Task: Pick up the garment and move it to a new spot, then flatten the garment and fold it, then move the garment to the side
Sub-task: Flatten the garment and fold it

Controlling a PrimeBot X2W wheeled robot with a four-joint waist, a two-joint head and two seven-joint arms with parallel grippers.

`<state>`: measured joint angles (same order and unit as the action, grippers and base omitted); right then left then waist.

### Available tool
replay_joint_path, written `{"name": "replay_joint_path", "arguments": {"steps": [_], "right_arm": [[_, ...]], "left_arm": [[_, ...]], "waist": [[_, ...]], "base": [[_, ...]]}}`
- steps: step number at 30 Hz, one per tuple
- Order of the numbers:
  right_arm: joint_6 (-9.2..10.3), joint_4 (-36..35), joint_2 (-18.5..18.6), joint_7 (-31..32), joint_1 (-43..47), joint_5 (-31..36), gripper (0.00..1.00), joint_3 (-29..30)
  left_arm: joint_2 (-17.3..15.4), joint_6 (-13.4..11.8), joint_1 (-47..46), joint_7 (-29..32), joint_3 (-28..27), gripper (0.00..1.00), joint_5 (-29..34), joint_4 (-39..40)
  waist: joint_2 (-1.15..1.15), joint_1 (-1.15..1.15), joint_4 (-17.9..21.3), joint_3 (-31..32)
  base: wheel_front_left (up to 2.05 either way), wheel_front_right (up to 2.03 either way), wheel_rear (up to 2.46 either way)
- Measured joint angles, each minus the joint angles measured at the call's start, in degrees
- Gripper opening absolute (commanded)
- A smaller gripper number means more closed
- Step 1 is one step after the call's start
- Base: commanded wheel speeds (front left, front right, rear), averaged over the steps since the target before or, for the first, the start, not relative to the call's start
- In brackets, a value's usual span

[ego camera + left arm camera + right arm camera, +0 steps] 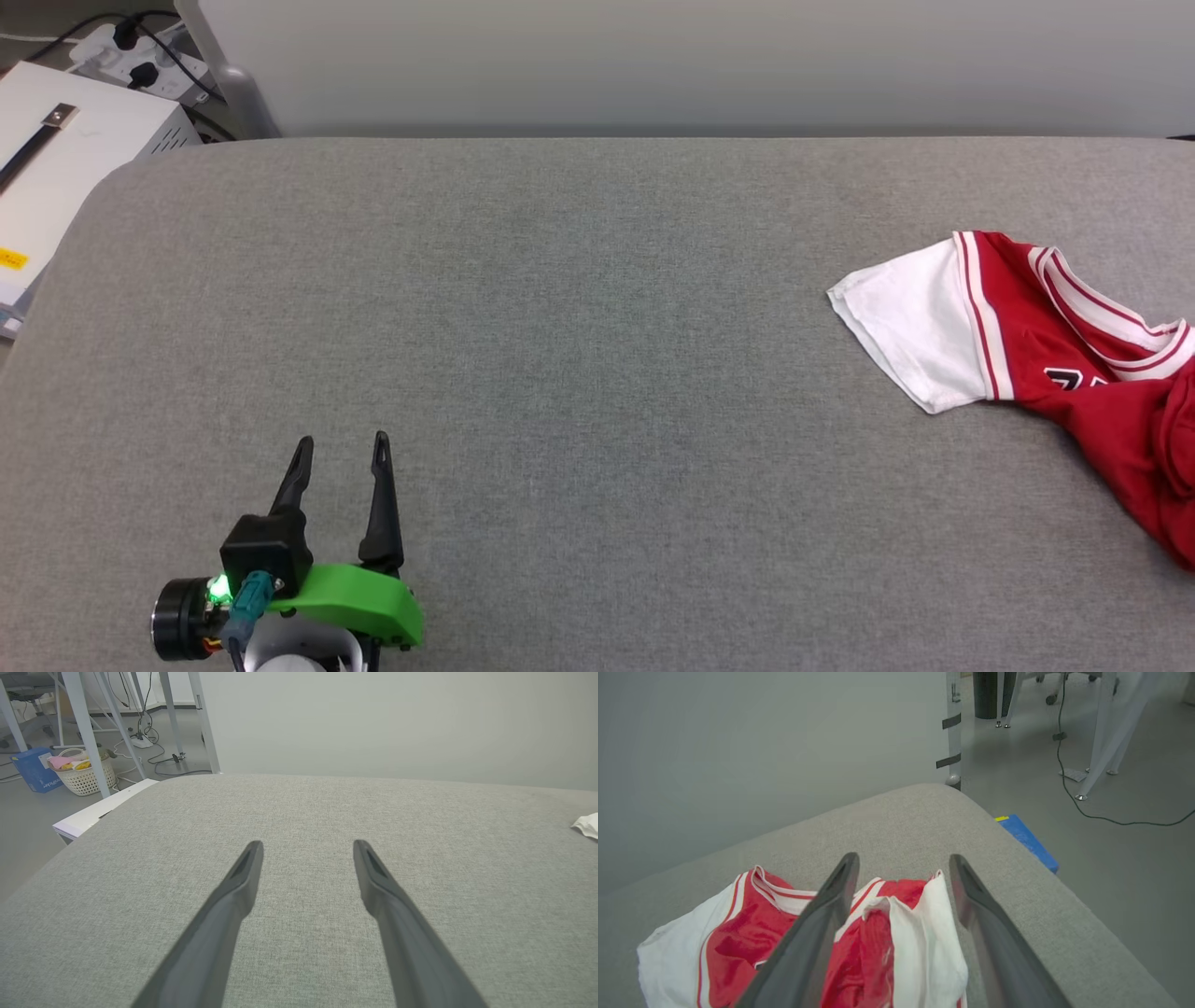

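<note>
The garment [1055, 345], a red jersey with white sleeves and striped trim, lies crumpled at the right side of the grey table and runs off the head view's right edge. A white tip of the garment [587, 825] shows at the far right of the left wrist view. My left gripper [341, 448] rests open over bare table at the lower left, far from the cloth; its two fingers [243, 872] stand wide apart. My right gripper [903, 861] hovers open just above the bunched garment [878, 938], with cloth lying beneath and between its spread fingers, none of it pinched.
The grey padded table [560, 327] ends at a wall behind. A white box [56, 159] and a power strip [140, 56] sit off its left corner. A laundry basket [84, 772] stands on the floor. Beyond the table's right edge lies a blue object [1029, 842].
</note>
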<state>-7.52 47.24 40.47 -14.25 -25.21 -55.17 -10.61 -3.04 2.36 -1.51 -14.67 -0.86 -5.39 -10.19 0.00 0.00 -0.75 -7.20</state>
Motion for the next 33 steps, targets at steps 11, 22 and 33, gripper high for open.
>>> {"name": "replay_joint_path", "arguments": {"steps": [11, 22, 33], "right_arm": [[0.0, -26.6, 1.8, 11.7, -8.5, 19.3, 1.0, 0.9], [-0.01, -40.5, 2.4, 49.5, -13.6, 14.2, 1.0, -15.2], [-0.01, -32.2, 1.6, 61.3, -19.1, 11.8, 1.0, -27.5]], "left_arm": [[0.0, 0.0, -0.1, 0.0, 0.3, 1.0, 0.3, 1.5], [0.0, -0.1, -3.0, 0.0, 1.3, 1.0, 0.3, 2.6], [0.0, -0.6, -7.7, 0.0, 2.7, 1.0, -0.3, 3.7]], "waist": [[0.0, 0.0, -0.4, -1.6], [0.0, 0.0, -2.3, -5.7], [0.0, 0.0, -4.5, -11.9]], "base": [[0.0, 0.0, 0.0], [0.0, 0.0, 0.0], [0.0, 0.0, 0.0]]}}
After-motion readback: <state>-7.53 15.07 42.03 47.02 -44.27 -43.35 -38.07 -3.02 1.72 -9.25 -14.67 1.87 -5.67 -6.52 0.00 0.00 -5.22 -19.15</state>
